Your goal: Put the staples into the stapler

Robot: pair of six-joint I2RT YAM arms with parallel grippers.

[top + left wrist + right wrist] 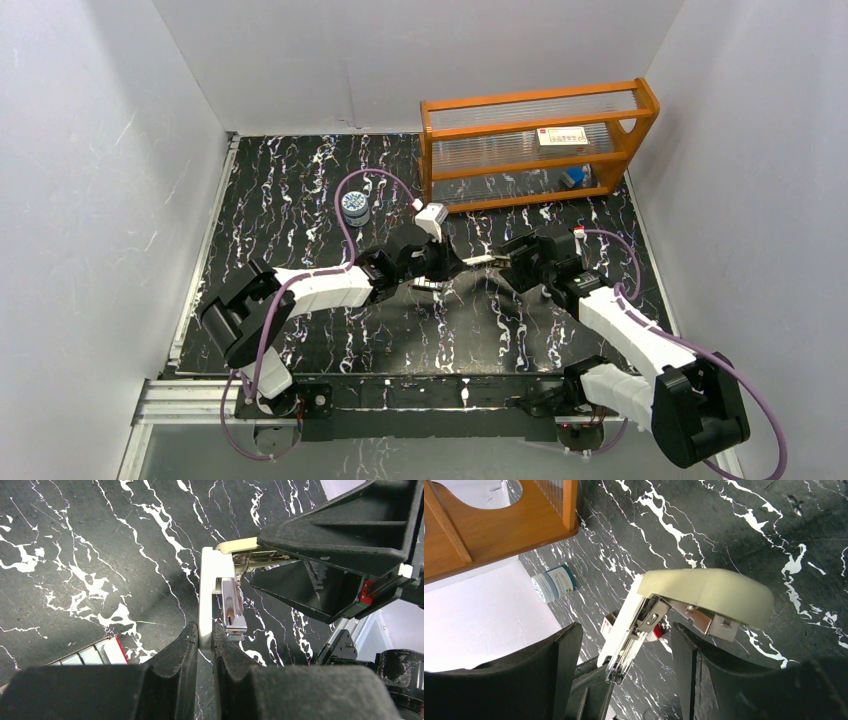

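The beige-grey stapler (487,262) hangs open between my two grippers at mid-table. My left gripper (205,636) is shut on the edge of its pale base plate (210,595). The silvery metal channel (233,607) lies open beside the plate. The rounded beige cover (709,595) is swung up, away from the channel (636,637). My right gripper (624,672) is open, its fingers on either side of the channel's end without gripping it. A grey ridged block, apparently the staples (82,656), lies on the table beside a red-and-white box end (114,650).
A wooden rack with clear ridged shelves (450,155) stands at the back right, with a red-and-white box (562,136) on top and a light-blue piece (575,177) below. A small round blue-and-white tin (355,207) stands left of it. White walls enclose the black marbled table.
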